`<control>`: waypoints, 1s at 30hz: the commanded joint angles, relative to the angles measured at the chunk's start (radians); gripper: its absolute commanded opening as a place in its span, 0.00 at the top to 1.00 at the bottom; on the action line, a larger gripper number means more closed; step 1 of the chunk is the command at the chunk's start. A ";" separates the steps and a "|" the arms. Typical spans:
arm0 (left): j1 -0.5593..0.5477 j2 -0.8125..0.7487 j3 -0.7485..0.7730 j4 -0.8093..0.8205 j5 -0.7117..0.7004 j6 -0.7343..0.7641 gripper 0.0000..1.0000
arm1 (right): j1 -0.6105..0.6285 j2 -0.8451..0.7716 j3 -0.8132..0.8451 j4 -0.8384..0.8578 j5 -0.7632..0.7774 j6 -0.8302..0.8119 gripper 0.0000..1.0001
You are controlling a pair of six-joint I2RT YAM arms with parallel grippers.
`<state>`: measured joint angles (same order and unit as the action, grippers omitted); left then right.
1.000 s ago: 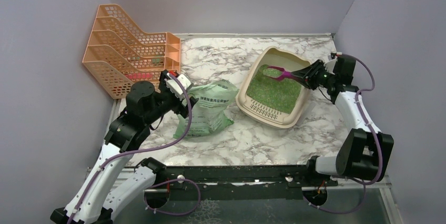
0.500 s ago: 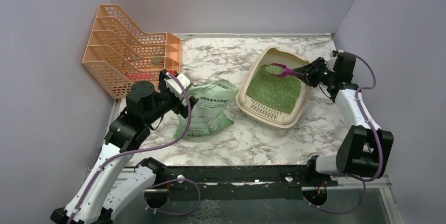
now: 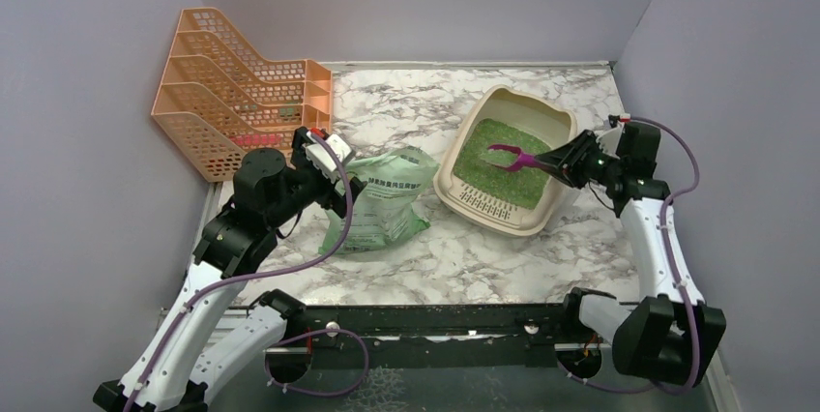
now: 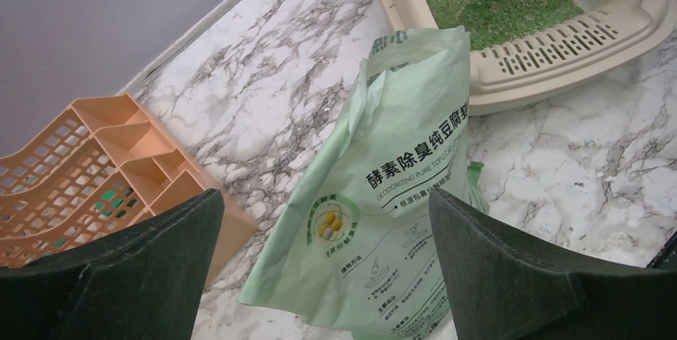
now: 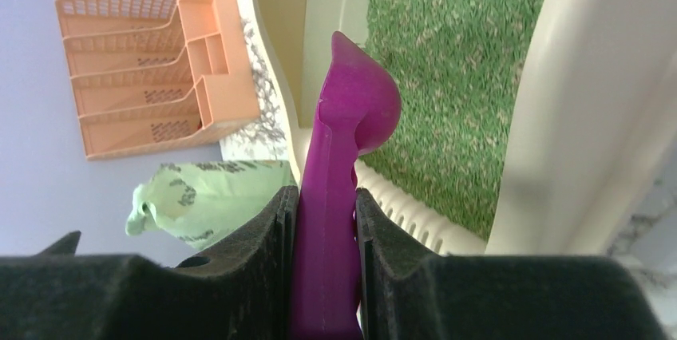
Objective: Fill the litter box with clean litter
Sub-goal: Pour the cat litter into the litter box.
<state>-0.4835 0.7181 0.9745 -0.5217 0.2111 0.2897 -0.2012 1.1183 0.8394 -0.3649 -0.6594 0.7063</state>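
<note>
At far left, against the wall: orange mesh file rack (image 3: 242, 93), no part in this step.

Next along, left gripper (image 3: 329, 155): spread wide, holding nothing, poised above and just beside the litter bag (image 4: 375, 196). Fingers (image 4: 144, 268) well apart in the left wrist view, with the bag's crumpled top between them but lower down.

Bag slumped on the marble table (image 3: 416, 103), top end pointing up, near the litter box (image 3: 488, 205) but not touching.

Right of centre, the box, slotted lip toward the arms. Inside it, the clean litter (image 3: 498, 178), an even green layer over most of the floor.

Over that layer, magenta scoop (image 3: 510, 156), bowl about mid-box. Touching the granules or just above them: cannot tell.

At far right, right gripper (image 5: 323, 200): clamped tight on the scoop handle, reaching in over the box's right wall.

Judged as a late step: pouring apparently done, spreading or levelling in hand. Next move probably calls for low, gentle sweeps with the bowl kept inside the rim, to avoid flicking granules onto the table.
</note>
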 commanded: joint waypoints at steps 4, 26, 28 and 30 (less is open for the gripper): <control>0.003 -0.014 0.020 0.010 0.003 -0.015 0.01 | 0.002 -0.207 -0.019 -0.281 0.102 -0.066 0.99; 0.003 -0.034 0.000 0.010 0.033 -0.024 0.01 | 0.002 -0.435 0.101 -0.645 0.356 -0.134 0.99; 0.003 -0.036 -0.003 0.009 0.035 -0.024 0.01 | 0.002 -0.435 0.131 -0.654 0.390 -0.150 0.99; 0.003 -0.038 -0.005 0.009 0.036 -0.024 0.01 | 0.002 -0.421 0.170 -0.658 0.425 -0.174 0.99</control>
<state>-0.4835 0.6937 0.9741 -0.5217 0.2203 0.2729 -0.2008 0.6968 0.9291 -0.9756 -0.3511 0.5877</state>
